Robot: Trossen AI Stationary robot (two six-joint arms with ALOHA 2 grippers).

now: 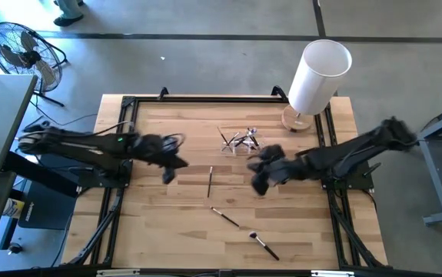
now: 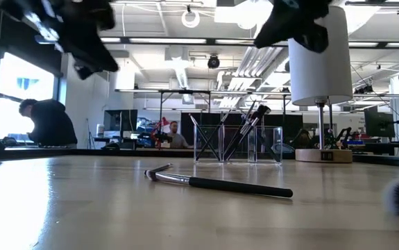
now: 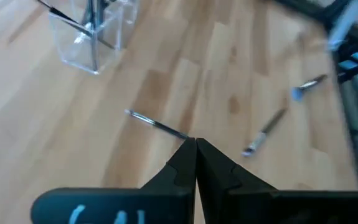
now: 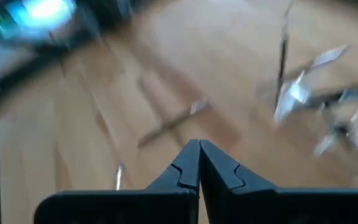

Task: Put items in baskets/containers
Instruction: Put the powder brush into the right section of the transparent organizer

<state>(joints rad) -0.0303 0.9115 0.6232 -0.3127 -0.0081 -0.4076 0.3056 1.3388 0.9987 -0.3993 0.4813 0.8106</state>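
A clear plastic holder (image 1: 240, 141) stands on the far middle of the table, with several thin brushes leaning upright in it (image 2: 237, 142). Three more brushes lie flat on the wood: one dark stick (image 1: 210, 181) in the middle, one nearer (image 1: 225, 218), and one with a pale tip (image 1: 264, 245) by the near edge. My left gripper (image 1: 168, 173) hovers shut, to the left of the middle brush (image 3: 157, 124). My right gripper (image 1: 259, 187) hovers shut, to the right of that brush and nearer than the holder (image 4: 328, 93). Both are above the table and hold nothing.
A tall white cylinder (image 1: 318, 77) on a round wooden base stands at the far right corner. A dark frame runs along the table's edges (image 1: 121, 138). Bare wood lies between the arms and toward the near left. People show in the room beyond the table (image 2: 46, 125).
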